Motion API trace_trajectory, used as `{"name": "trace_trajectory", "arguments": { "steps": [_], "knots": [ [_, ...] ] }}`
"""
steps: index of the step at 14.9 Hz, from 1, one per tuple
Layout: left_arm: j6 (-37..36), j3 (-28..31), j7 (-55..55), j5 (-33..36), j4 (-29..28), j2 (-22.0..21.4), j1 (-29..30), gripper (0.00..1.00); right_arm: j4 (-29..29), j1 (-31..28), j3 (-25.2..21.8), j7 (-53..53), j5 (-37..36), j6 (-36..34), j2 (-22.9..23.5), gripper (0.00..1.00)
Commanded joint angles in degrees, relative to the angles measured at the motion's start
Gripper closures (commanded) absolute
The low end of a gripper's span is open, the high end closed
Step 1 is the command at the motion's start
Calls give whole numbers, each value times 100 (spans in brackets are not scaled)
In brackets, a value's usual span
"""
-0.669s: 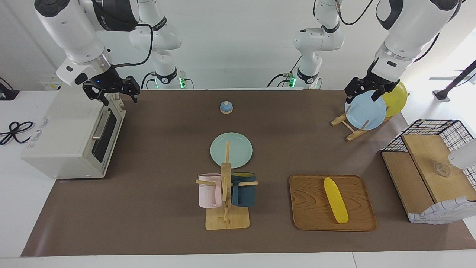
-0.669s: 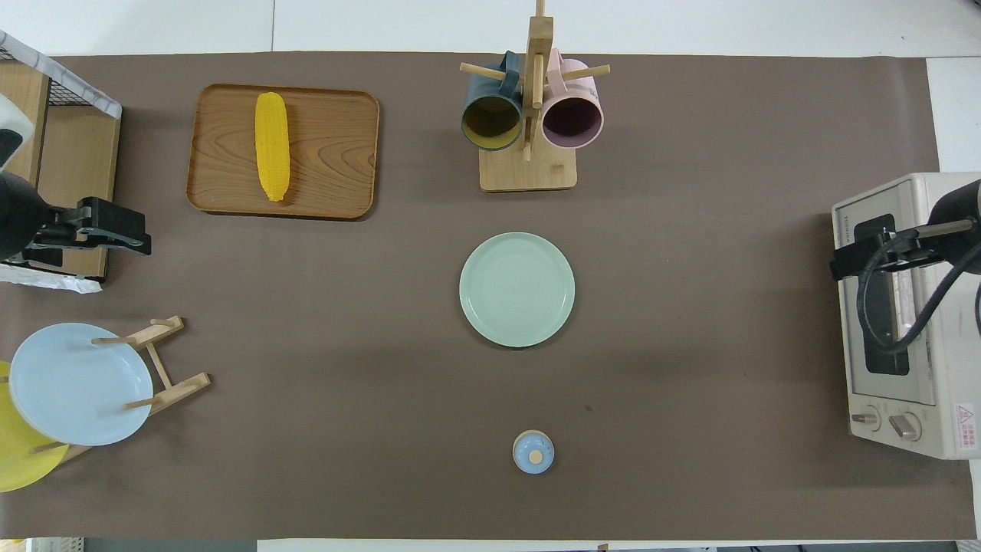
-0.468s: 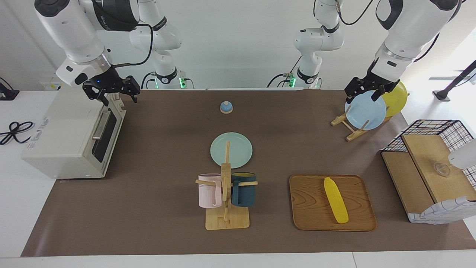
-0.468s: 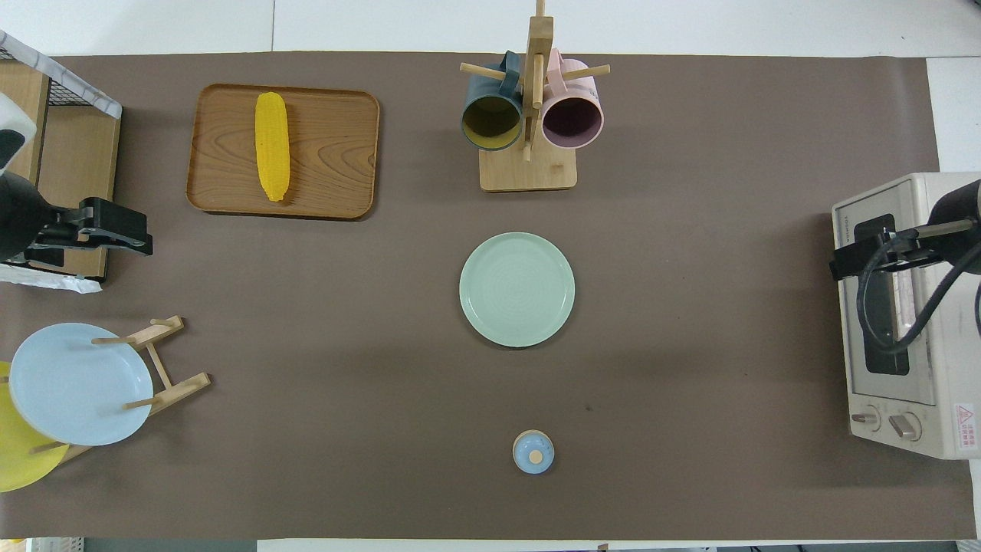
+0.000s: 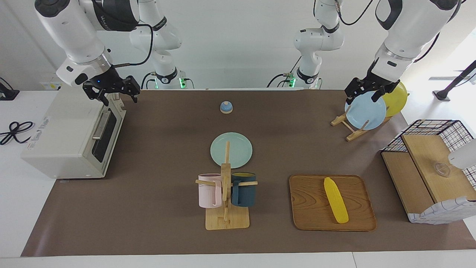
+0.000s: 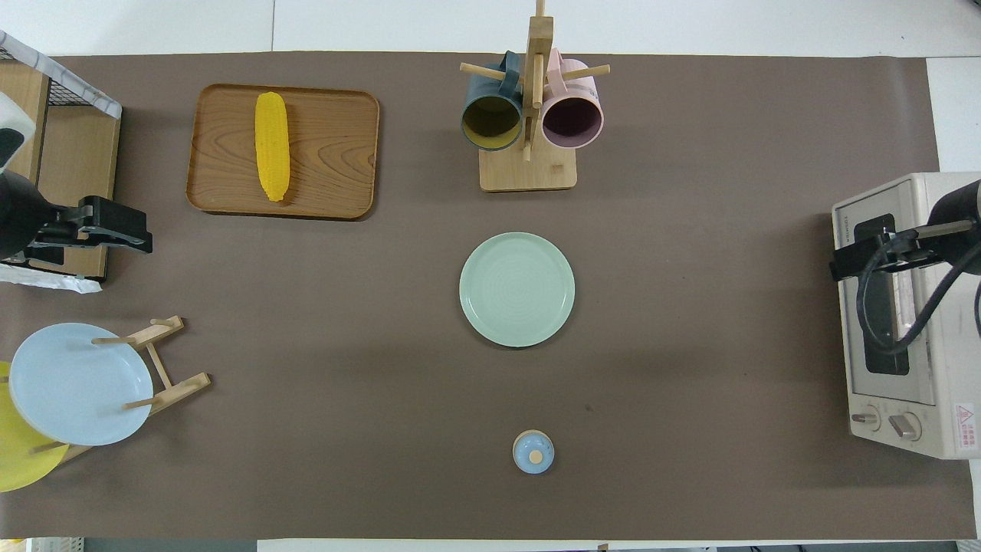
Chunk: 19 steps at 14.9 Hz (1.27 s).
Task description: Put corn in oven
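Observation:
The corn (image 5: 335,200) is a bright yellow cob lying on a wooden tray (image 5: 308,208) toward the left arm's end of the table; it also shows in the overhead view (image 6: 272,146). The off-white oven (image 5: 67,134) stands at the right arm's end with its door shut, and shows in the overhead view (image 6: 920,368). My right gripper (image 5: 113,96) hangs open and empty over the oven's top front edge. My left gripper (image 5: 362,96) hangs open and empty near the plate rack, well apart from the corn.
A mug rack (image 5: 226,193) with a pink and a dark blue mug stands beside the tray. A green plate (image 5: 231,150) lies mid-table, a small blue knob (image 5: 226,107) nearer the robots. A blue plate (image 5: 365,110), a yellow plate (image 5: 396,98), and a wire-and-wood shelf (image 5: 427,167) are at the left arm's end.

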Motion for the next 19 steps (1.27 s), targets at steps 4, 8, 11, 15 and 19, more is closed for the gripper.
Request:
{"name": "trace_trajectory", "arguments": {
  "steps": [4, 8, 11, 15, 19],
  "knots": [
    [909, -18, 122, 45, -153, 577, -148, 0, -621, -341, -27, -95, -30, 663, -268, 100],
    [1208, -18, 534, 54, 899, 2193, -175, 0, -1562, -834, -36, -1640, -30, 1638, -567, 100],
    [1569, -141, 676, 37, 1454, 3046, -149, 0, -1634, -914, -45, -1599, -82, 1746, -532, 100],
    [1657, -282, 711, 46, 3132, 4629, -114, 0, -1792, -1291, -45, -1555, -100, 2036, -208, 100],
    [2192, -230, 992, 63, 3213, 5051, -87, 0, -1792, -1309, -36, -686, -109, 2098, -67, 100]
  ]
}}
